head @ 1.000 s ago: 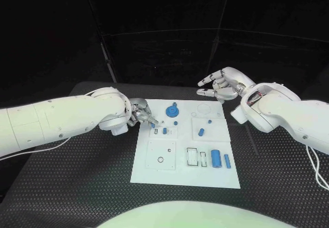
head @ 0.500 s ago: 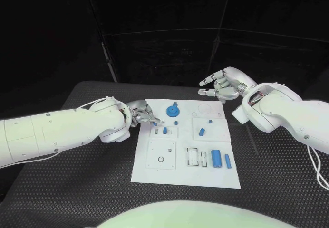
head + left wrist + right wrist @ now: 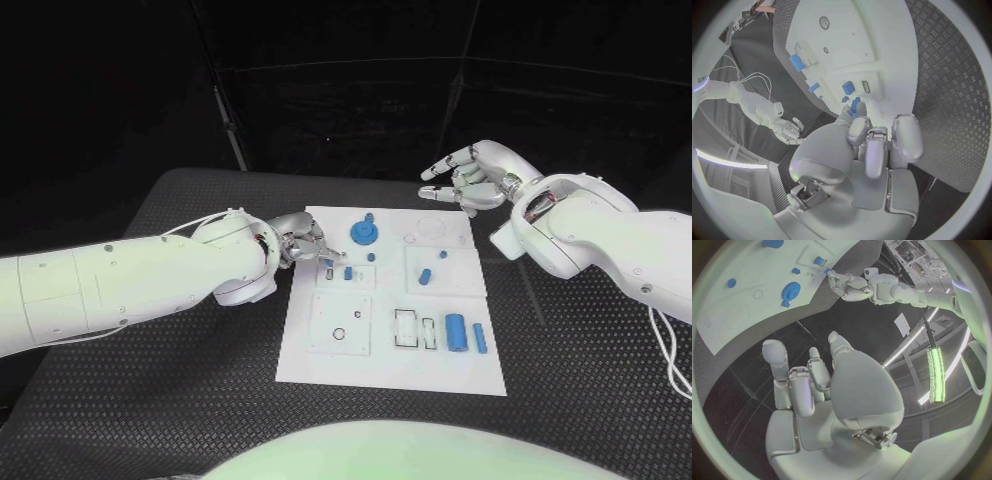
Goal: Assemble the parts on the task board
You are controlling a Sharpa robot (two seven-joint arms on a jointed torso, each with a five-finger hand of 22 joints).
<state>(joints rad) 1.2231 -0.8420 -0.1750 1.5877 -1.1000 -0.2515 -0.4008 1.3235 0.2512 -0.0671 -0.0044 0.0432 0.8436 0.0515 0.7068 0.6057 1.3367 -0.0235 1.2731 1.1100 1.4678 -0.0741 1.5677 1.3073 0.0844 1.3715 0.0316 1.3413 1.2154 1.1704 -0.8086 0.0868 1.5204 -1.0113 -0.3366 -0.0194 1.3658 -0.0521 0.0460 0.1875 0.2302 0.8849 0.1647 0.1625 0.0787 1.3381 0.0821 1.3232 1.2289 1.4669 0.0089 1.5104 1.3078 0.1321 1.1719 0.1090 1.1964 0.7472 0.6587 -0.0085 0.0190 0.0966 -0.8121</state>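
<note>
The white task board [image 3: 378, 345] lies mid-table with blue parts on it: a round part [image 3: 362, 235], a cylinder [image 3: 454, 334] beside a thin bar [image 3: 477, 338], and a block [image 3: 426, 277]. My left hand [image 3: 299, 243] is at the board's far left edge, fingers curled. In the left wrist view its fingertips pinch a small blue part [image 3: 856, 105] above the board [image 3: 848, 40]. My right hand [image 3: 469, 178] hovers beyond the board's far right corner, fingers apart and holding nothing. The right wrist view shows that hand [image 3: 817, 385] and the round part [image 3: 791, 290].
Black ribbed table [image 3: 173, 380] surrounds the board on all sides. Small blue pieces [image 3: 348, 274] sit in slots near the left fingertips. Outlined recesses [image 3: 407, 329] lie in the board's near half. My right forearm [image 3: 606, 245] crosses the table's right side.
My left forearm has swung lower and nearer the table's front, while its hand has stayed at the board's far left edge. The right hand has not moved.
</note>
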